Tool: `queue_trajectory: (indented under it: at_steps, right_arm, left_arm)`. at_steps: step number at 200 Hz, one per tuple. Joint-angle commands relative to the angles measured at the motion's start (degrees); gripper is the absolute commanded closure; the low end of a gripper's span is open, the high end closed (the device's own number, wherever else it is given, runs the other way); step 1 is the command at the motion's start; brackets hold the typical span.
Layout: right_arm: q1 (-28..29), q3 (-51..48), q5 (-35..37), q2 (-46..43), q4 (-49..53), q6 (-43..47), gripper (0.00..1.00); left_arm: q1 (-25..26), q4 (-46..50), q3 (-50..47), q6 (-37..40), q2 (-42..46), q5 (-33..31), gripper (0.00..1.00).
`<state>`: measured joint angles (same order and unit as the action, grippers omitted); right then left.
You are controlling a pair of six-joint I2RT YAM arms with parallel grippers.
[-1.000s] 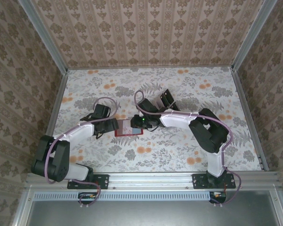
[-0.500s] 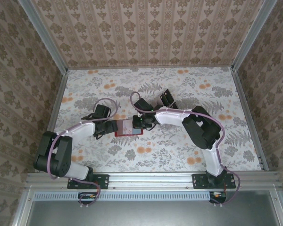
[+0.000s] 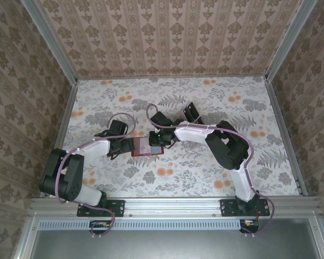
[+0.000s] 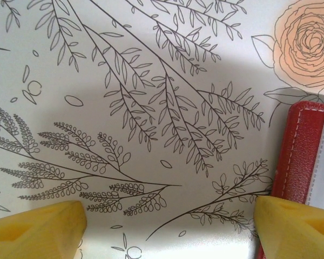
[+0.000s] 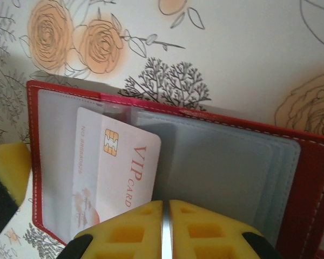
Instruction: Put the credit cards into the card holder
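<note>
We count one open red wallet on the worktop, with one VIP card half tucked into a pocket. The left fingers are spread wide and empty beside its edge. The right fingers are pressed together over it.

— What are you working on down there?

— Your table is covered edge to edge by a pale cloth printed with grey ferns and orange roses.

— And what lies on it?

— At the centre of the top view you have the red card holder, opened flat. Up and to its right sit some dark pieces, too small to make out.
</note>
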<state>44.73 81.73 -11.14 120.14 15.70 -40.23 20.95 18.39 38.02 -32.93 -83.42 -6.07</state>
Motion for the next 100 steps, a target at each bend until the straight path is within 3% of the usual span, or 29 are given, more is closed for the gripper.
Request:
queue_trajectory:
  at_steps: [1,100]
  right_arm:
    - [0.83,1.94,-1.32,1.46,1.81,0.37,0.86]
    - [2.94,7.15,-2.93,5.19,3.08,-0.03,0.86]
  left_arm:
    - [0.36,-1.51,-0.76,-0.07,-3.16,3.34,0.16]
    - [0.78,-2.66,-0.71,-0.2,-4.63,4.08,0.16]
